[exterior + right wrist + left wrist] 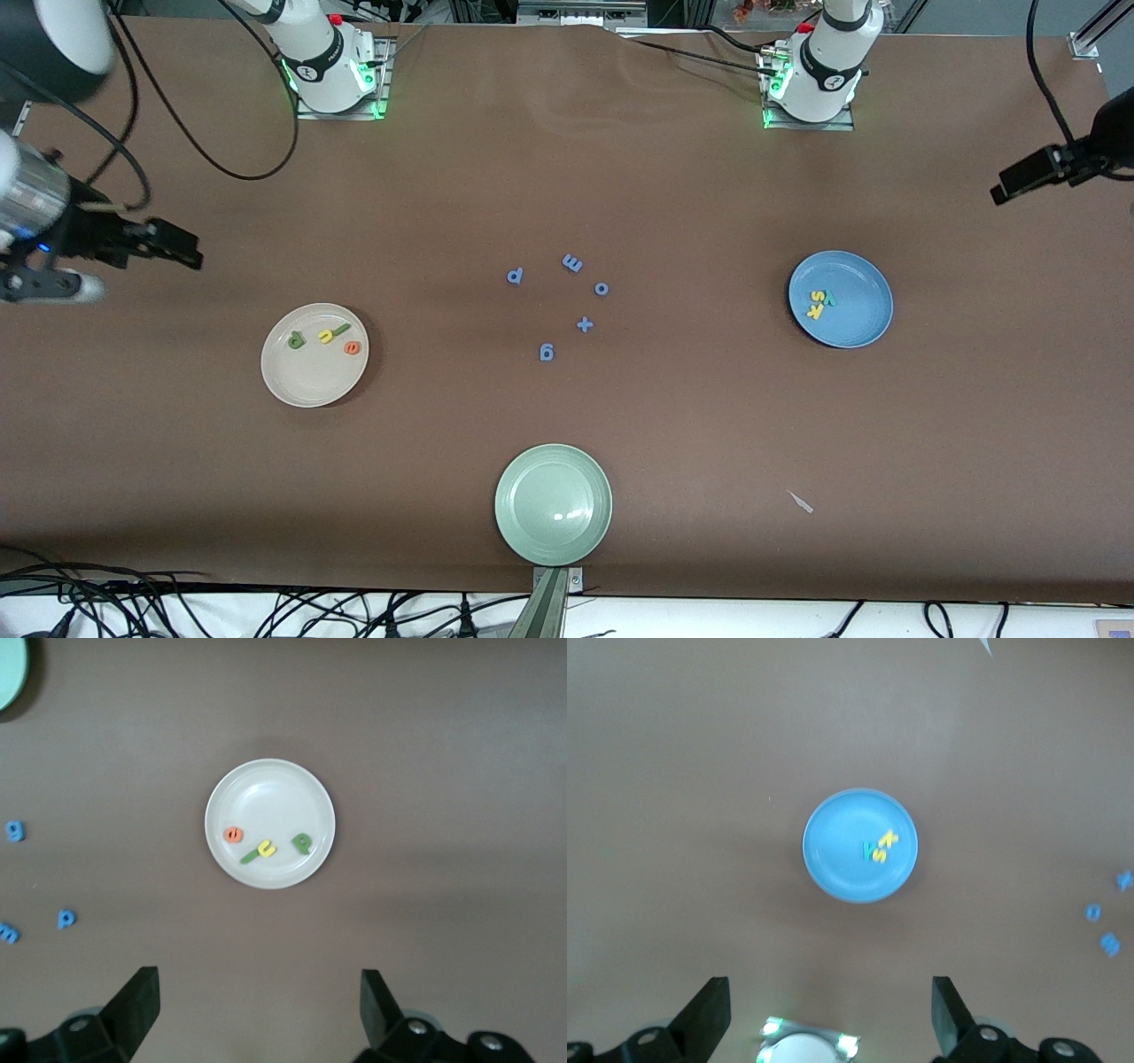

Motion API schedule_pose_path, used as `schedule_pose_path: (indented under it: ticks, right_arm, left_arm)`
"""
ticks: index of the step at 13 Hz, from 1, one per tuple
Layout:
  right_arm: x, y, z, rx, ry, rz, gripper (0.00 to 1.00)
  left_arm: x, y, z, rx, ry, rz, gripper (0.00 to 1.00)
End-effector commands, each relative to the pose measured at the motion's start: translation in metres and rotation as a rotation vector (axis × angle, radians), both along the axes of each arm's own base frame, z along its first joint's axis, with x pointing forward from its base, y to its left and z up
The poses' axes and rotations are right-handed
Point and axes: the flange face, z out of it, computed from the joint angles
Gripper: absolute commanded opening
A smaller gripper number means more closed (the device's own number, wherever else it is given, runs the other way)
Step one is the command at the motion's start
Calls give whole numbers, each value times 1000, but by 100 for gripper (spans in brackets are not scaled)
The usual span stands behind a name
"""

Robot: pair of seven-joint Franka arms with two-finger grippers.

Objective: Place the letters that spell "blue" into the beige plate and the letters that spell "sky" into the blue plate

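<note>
- A brown counter [567,177] is seen from above, with the two arm bases at its top edge and cables along the sides.
- The beige plate [301,381] is set toward the right arm's end of the counter.
- Four small letters are seen in the beige plate: a light green b [296,339], a dark green l [340,330], a yellow u [327,336] and an orange e [353,347]. The l and the u are touching.
- The blue plate [855,310] is set toward the left arm's end of the counter.
- Three small letters are seen in the blue plate, packed close together: a yellow s [818,296], a yellow k [812,311] and a teal-green y [829,300].
- Five all-blue letters [570,263] are spread on the counter between the two plates, well apart from both.
- A pale green plate [553,504] is set nearest to the front camera, with nothing seen in it.
- A small pale scrap [801,501] is seen on the counter, nearer to the front camera than the blue plate.
- The right gripper [260,1001] is held high over the beige plate. Its jaws are wide apart and nothing is held.
- The left gripper [831,1010] is held high over the blue plate. Its jaws are wide apart too, and nothing is held.
</note>
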Motion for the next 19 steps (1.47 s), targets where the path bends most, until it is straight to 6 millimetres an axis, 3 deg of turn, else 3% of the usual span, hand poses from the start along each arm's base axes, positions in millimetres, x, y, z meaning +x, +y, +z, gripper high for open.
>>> schedule_pose_path:
  ticks: [1, 6, 10, 12, 19]
  right_arm:
    - [-23, 5, -3, 2, 45, 27, 100]
    - [-17, -9, 1, 12, 33, 16, 100]
    - [-16, -11, 1, -3, 37, 18, 100]
    - [-21, -11, 11, -17, 63, 20, 100]
    - [-19, -12, 22, -17, 38, 21, 100]
  left_arm:
    - [-7, -4, 16, -35, 4, -68, 100]
    - [-13, -15, 32, -31, -40, -91, 100]
    - [0, -28, 18, -19, -91, -118, 99]
    - [7, -51, -8, -25, -90, -188, 98]
    - [8, -40, -7, -42, -89, -246, 99]
